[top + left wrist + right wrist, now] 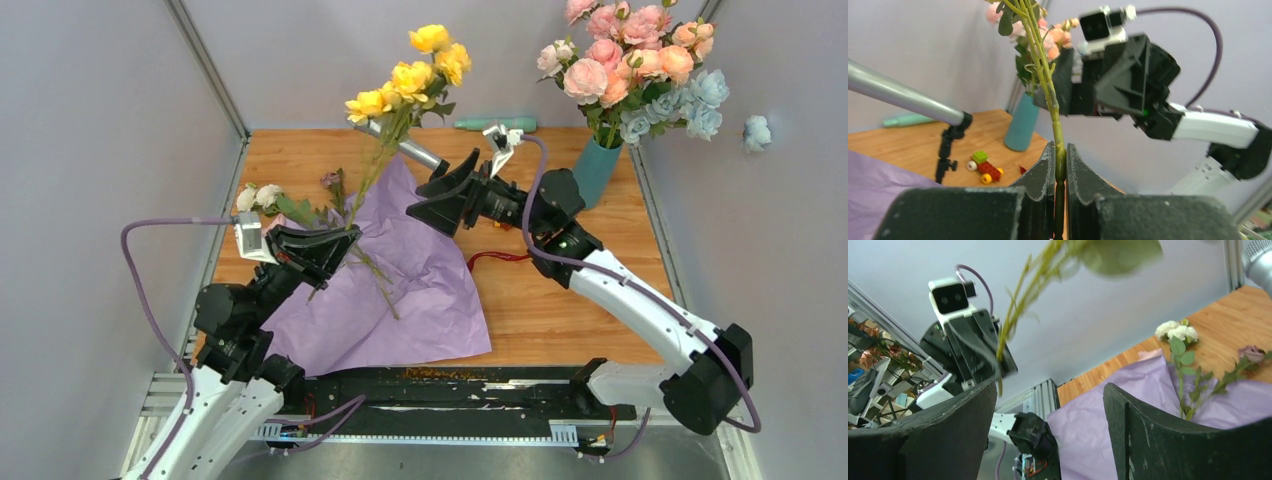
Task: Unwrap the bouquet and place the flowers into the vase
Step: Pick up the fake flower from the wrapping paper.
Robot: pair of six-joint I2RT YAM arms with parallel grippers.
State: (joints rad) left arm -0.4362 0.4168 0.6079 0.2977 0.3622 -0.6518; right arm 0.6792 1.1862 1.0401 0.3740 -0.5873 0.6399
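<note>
Left gripper: clenched on the thin green stems of the yellow rose bunch. The left wrist view shows the stems pinched between both fingers, with the yellow blooms cut off at its top edge.
Right gripper: released, jaws wide with nothing between them. The same stems pass above and ahead of it, clear of its fingers.
All views: crumpled lilac paper wrap spread flat below both grippers. The dark red ribbon lies in front of the right gripper, under its arm.
Left wrist view only: small toy car of coloured bricks, beyond the left gripper.
Vase: tall teal-blue tapered vase, upright behind the right gripper on the wooden bench. It holds pink and peach roses with pale blue flowers.
Counts: two grippers, one vase, one paper sheet, one ribbon, at least four yellow blooms. One cluster of cream roses lies on the bench, left of the left gripper.
Hard to make out: vase rim hidden by foliage; number of cream blooms unclear; leaves at the top of the right wrist view blurred.
</note>
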